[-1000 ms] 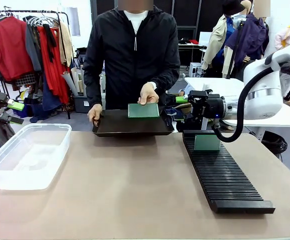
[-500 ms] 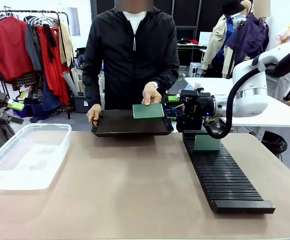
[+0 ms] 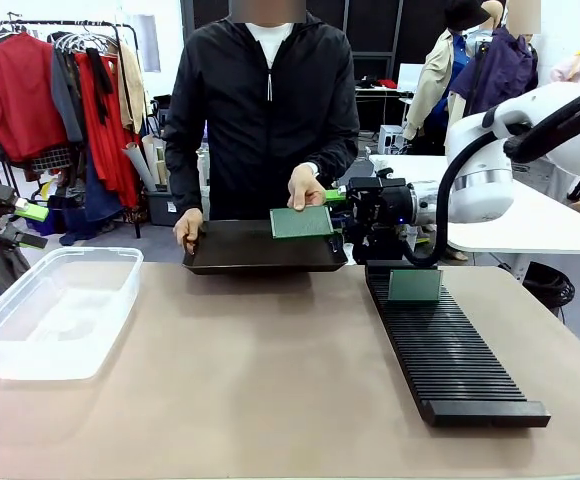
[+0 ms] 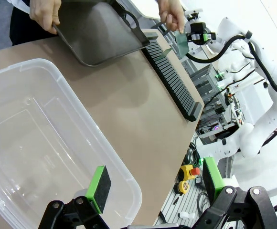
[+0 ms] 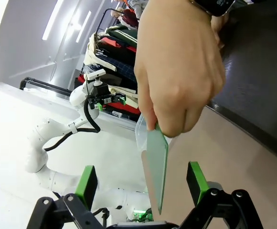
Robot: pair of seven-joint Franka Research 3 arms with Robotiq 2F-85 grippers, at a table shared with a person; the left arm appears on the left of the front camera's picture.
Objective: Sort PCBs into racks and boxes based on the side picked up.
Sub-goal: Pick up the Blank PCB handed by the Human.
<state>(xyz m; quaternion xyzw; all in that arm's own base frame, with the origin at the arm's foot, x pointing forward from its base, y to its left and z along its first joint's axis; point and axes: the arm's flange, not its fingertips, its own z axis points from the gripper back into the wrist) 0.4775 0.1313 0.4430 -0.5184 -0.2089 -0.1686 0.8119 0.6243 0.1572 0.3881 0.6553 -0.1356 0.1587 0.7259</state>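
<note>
The tub (image 3: 45, 362) lies left on the counter (image 3: 270, 380), the rack (image 3: 448, 350) right, the tray (image 3: 240, 245) behind; a PCB (image 3: 415, 285) stands in the rack.

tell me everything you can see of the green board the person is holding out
The held PCB is a thin, flat, rigid-looking green rectangle; its surface detail is too small to make out. The person's hand pinches it by its upper edge and holds it tilted over the right end of the dark tray. In the right wrist view it appears nearly edge-on, hanging between the green pads of the open right pincer and touching neither.
</note>
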